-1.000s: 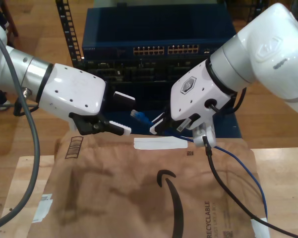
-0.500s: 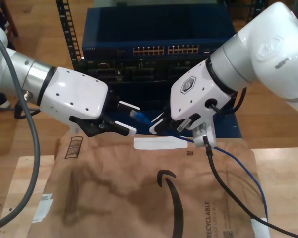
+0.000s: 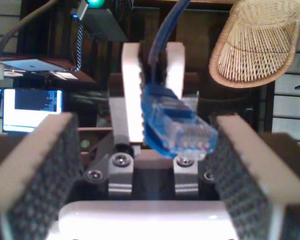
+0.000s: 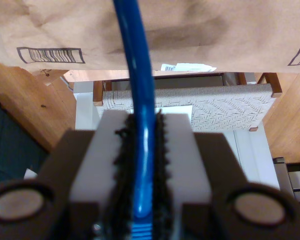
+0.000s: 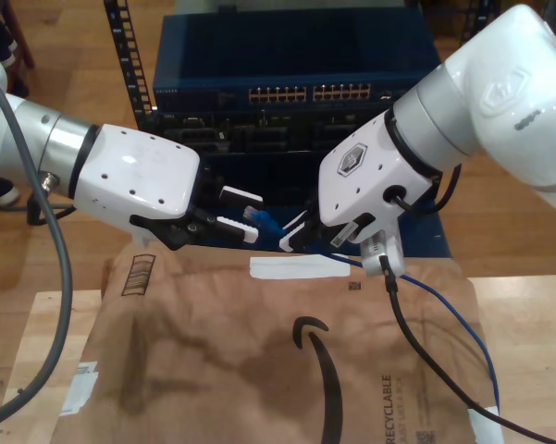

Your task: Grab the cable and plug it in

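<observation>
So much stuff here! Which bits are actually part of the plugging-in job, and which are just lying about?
Part of the job:
- blue ethernet cable, its plug
- my second gripper, clamped on the cable
- my first gripper, open around the plug
- network switch with its ports

Just lying about:
- brown paper packaging
- wicker chair
- laptop screen
</observation>
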Controlling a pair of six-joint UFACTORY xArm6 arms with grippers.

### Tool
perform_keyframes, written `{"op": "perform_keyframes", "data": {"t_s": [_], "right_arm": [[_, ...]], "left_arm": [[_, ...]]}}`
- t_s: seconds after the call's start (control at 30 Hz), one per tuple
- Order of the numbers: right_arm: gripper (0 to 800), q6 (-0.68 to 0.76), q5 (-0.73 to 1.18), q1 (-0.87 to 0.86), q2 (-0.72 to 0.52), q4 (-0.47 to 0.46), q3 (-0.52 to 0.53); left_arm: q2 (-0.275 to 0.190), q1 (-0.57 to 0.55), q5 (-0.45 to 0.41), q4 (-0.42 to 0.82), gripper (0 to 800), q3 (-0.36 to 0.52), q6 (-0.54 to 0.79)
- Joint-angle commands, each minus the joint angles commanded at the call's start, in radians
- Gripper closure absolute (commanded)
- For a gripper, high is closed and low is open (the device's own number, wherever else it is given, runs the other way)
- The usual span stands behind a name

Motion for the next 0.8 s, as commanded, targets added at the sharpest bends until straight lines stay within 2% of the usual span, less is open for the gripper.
{"op": "perform_keyframes", "data": {"t_s": [0.8], "right_arm": [[798, 0.000, 0.002, 0.002, -0.012, 0.000, 0.002]], "left_arm": [[0.000, 0.020, -0.009, -0.017, 499, 0.011, 0.005]]}}
